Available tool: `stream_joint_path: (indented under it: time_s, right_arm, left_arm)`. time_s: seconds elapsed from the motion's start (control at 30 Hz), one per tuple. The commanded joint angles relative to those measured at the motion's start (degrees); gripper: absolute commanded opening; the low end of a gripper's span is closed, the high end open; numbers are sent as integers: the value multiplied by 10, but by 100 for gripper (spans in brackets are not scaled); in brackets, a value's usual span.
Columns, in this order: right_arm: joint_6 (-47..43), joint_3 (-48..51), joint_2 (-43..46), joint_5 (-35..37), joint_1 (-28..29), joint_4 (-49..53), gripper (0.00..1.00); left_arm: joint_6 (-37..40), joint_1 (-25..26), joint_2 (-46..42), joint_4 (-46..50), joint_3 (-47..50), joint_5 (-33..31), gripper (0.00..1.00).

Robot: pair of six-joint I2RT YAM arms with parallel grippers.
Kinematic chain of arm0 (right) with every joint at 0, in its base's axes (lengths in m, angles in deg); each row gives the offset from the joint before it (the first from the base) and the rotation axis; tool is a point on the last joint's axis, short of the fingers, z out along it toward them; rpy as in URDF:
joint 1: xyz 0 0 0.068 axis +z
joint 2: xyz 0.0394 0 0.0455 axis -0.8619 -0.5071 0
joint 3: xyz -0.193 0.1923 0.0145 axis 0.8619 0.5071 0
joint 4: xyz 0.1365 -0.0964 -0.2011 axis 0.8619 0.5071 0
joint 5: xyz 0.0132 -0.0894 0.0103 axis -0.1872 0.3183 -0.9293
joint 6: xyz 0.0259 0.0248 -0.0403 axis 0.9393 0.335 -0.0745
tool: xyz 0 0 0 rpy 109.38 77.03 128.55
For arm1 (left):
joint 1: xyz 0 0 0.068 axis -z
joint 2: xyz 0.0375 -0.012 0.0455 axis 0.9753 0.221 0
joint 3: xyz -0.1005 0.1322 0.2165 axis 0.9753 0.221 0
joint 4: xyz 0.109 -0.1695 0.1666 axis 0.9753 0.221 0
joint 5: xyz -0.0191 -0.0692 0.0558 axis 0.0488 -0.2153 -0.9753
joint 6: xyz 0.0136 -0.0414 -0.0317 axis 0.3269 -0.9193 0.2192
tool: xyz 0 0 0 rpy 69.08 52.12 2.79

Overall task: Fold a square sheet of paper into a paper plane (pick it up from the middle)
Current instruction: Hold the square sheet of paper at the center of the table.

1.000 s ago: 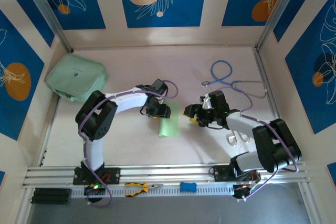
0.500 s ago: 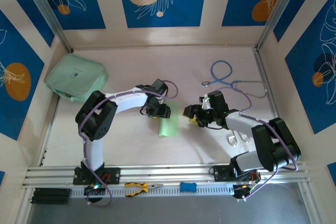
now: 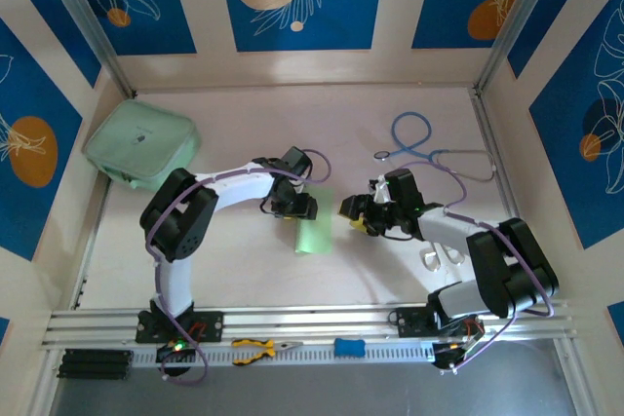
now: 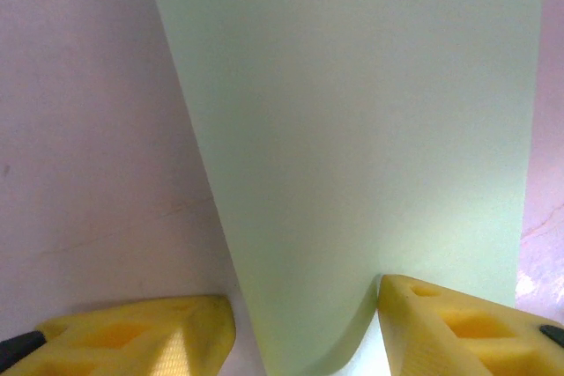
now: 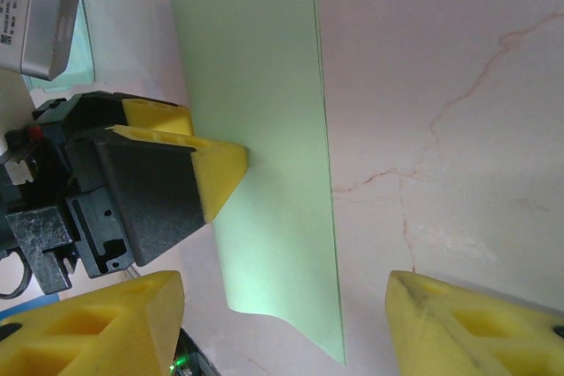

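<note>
Left wrist: left hand (image 4: pixel 304 298) spread, fingertips down over the square sheet of paper (image 4: pixel 352 129).

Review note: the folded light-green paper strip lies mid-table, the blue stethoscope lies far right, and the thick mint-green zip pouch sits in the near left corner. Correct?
Not quite. The thick mint-green zip pouch sits in the far left corner, not the near one, as the top external view shows. The folded light-green paper strip does lie mid-table, and the blue stethoscope does lie far right.
</note>
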State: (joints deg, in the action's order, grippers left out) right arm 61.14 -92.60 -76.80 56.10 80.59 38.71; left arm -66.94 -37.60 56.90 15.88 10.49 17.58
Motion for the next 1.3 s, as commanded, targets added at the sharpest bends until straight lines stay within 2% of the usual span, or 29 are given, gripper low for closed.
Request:
stream_joint_path:
  time_s: [0.0, 0.07, 0.13, 0.33, 0.63, 0.7, 1.03, 1.27]
  right_arm:
    - [4, -5, -7, 1, 4, -4, 63]
    - [8, -3, -9, 3, 7, -11, 61]
    - [9, -4, -15, 0, 10, -23, 56]
    - [29, -6, -48, 3, 25, -75, 30]
    - [41, -56, -130, 15, 69, -104, 3]
    - [40, -66, -142, 26, 77, -99, 0]
    - [34, -103, -190, 37, 102, -85, 0]
    - [13, -117, -220, 65, 108, -18, 0]
  left_arm:
    - [25, 2, 76, -56, 28, -29, 57]
    - [24, 1, 75, -54, 28, -31, 57]
    - [24, 1, 75, -55, 28, -31, 57]
    - [23, 1, 76, -58, 28, -29, 57]
    - [23, 1, 78, -57, 26, -27, 57]
    - [22, 1, 77, -57, 27, -27, 57]
    - [24, 1, 80, -59, 29, -24, 57]
    - [22, 2, 80, -61, 31, -23, 57]
